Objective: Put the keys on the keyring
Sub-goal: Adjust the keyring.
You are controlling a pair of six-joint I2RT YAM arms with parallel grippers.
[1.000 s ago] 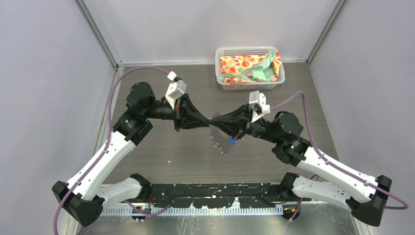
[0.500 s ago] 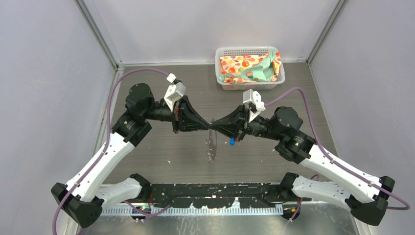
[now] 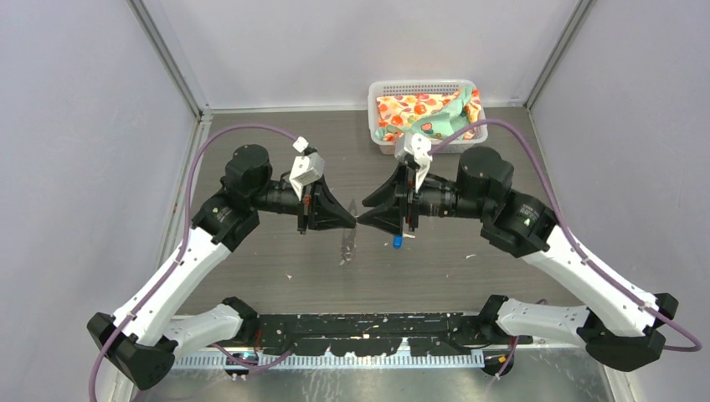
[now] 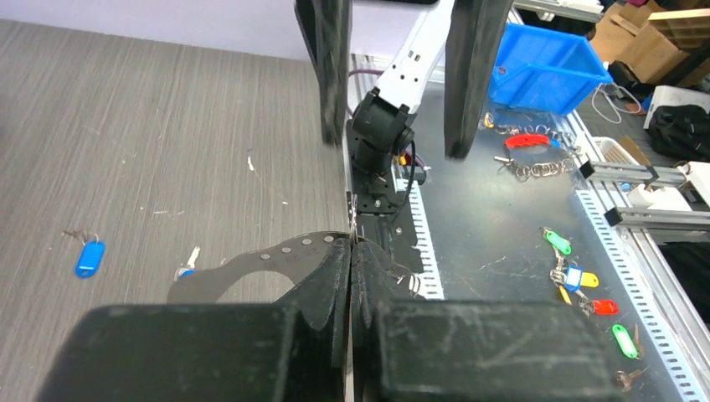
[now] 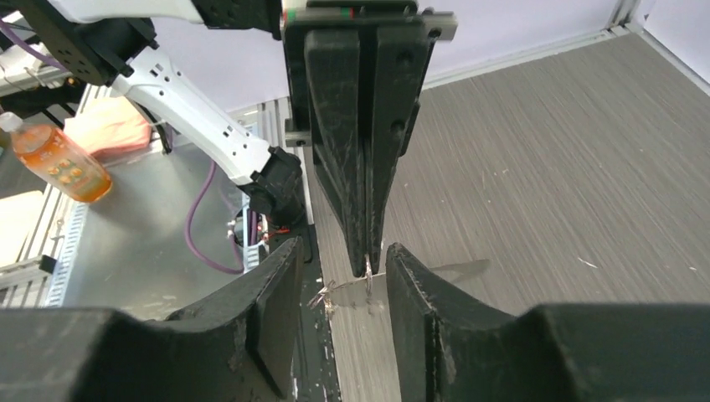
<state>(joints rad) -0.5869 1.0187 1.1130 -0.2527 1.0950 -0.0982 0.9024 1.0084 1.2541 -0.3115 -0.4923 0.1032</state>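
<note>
Keyring [image 3: 347, 246] hangs mid-frame from my left gripper [image 3: 352, 223].
I see that gripper clenched on it; my right gripper [image 5: 343, 246] is released, flanking the left tip; a blue key [image 3: 397, 242] lies on the table [image 3: 469, 255] just below.

Keyring [image 3: 348, 240]: thin flat grey plate, small holes along its edge; pinched at its 12 o'clock, hanging edge-on over table centre.
Key 1 [image 4: 88, 257]: blue head, flat on table.
Key 1's blade: silver, at the head's 3 o'clock, attached.

No legible text, label or number on anything.
</note>
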